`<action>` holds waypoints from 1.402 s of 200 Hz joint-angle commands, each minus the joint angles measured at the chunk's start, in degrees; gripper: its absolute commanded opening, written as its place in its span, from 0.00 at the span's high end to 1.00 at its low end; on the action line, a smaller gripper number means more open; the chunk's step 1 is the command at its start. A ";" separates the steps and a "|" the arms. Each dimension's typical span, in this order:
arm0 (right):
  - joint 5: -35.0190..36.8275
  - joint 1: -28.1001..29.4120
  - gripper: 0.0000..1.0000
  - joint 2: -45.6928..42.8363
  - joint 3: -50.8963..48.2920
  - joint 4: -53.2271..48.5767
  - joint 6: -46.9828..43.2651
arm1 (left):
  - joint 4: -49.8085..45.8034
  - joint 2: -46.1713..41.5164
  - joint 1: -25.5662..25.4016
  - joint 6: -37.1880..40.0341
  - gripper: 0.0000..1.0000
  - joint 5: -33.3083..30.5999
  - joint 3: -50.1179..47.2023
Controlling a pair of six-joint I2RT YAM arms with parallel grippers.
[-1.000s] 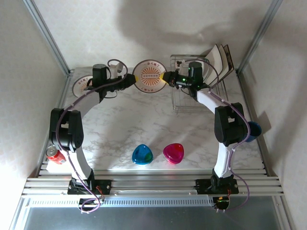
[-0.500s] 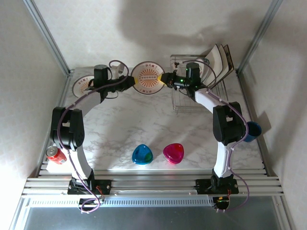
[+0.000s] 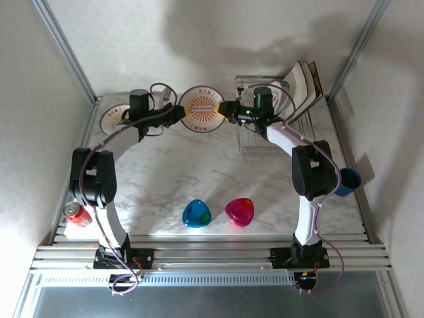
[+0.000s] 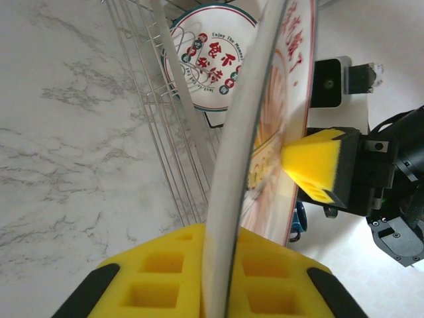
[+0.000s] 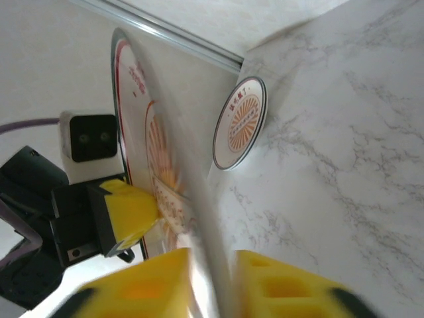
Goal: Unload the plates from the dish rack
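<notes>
A round white plate [image 3: 202, 108] with an orange sunburst hangs upright above the table between both arms. My left gripper [image 3: 180, 113] is shut on its left rim; the rim [image 4: 238, 152] runs between the yellow pads [image 4: 159, 278]. My right gripper [image 3: 229, 109] is at the right rim, jaws open, with a gap between one pad [image 5: 291, 285] and the plate [image 5: 149, 132]. The dish rack [image 3: 265, 132] stands behind the right gripper with another round plate [image 4: 212, 59] and square plates [image 3: 301, 83] in it. A matching round plate [image 3: 114, 119] lies flat at the far left.
A blue dish [image 3: 197, 213] and a pink dish [image 3: 239, 211] lie near the front middle. A red can [image 3: 76, 213] stands at the left edge, and a blue mug [image 3: 348, 180] at the right edge. Metal frame posts rise at both back corners.
My left gripper has shut on the plate's left rim. My right gripper's jaws have come apart from their grip on the right rim. The plate has shifted slightly left and toward the front.
</notes>
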 commanded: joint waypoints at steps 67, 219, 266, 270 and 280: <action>13.51 -0.72 0.01 -6.93 11.54 -34.26 -23.05 | 5.38 -1.73 1.01 -1.36 1.00 -2.21 -0.50; 58.69 -11.68 0.01 -15.94 20.28 -82.21 -49.53 | 21.92 -9.47 11.97 -12.97 1.00 -18.34 -15.30; 57.99 -14.08 0.01 -16.64 16.76 -81.14 -50.01 | 28.46 -14.08 17.19 -17.98 1.00 -26.06 -24.58; 57.98 -14.22 0.01 -16.65 16.52 -80.93 -50.01 | 28.91 -14.39 17.72 -18.36 1.00 -26.56 -25.27; 57.77 -14.37 0.01 -16.66 15.94 -80.64 -50.01 | 29.64 -14.90 18.71 -19.08 1.00 -27.87 -26.82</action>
